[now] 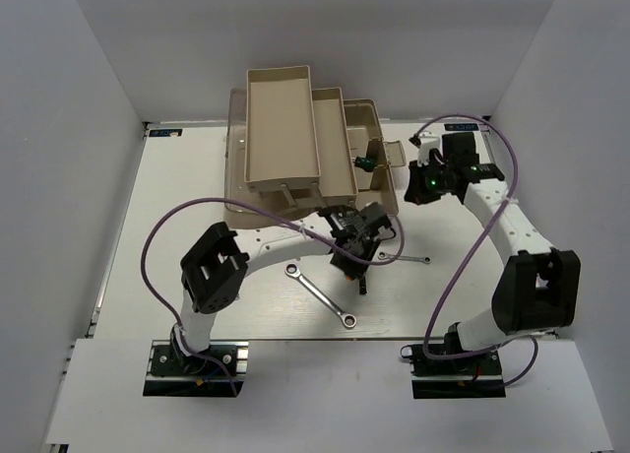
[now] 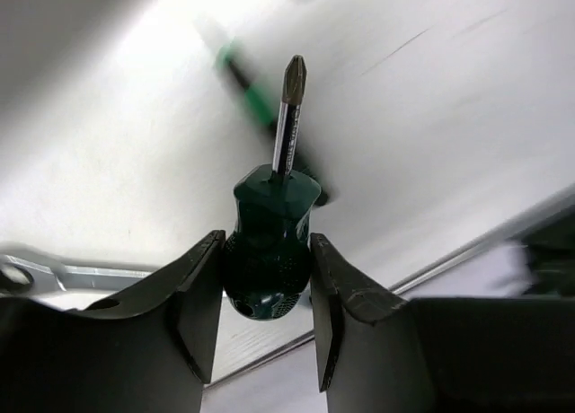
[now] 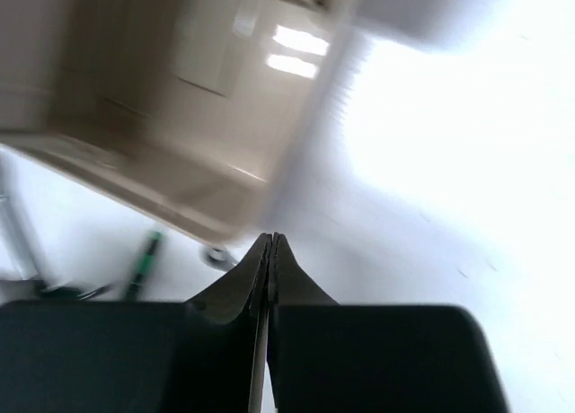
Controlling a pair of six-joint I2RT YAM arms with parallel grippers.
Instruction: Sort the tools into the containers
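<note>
- Pinching stubby green screwdriver (image 2: 269, 269) by its fat handle with left pincer (image 2: 267, 242), one finger each side, tip pointing away; probably a handle grip for a firm carry.
- Hovering over the middle of the surface (image 1: 197, 177), just on the near side of the toolbox (image 1: 295, 128).
- Pressed together and empty at right pincer (image 3: 271, 242), beside the toolbox's right end; likely kept clear of the left arm.
- Lying flat and unsorted: long wrench (image 1: 323, 297), short wrench (image 1: 404, 258).
- Sitting in a toolbox compartment: small green tool (image 1: 366, 162).
- No brand or writing readable; blue corner labels (image 1: 165, 133) too small.
</note>
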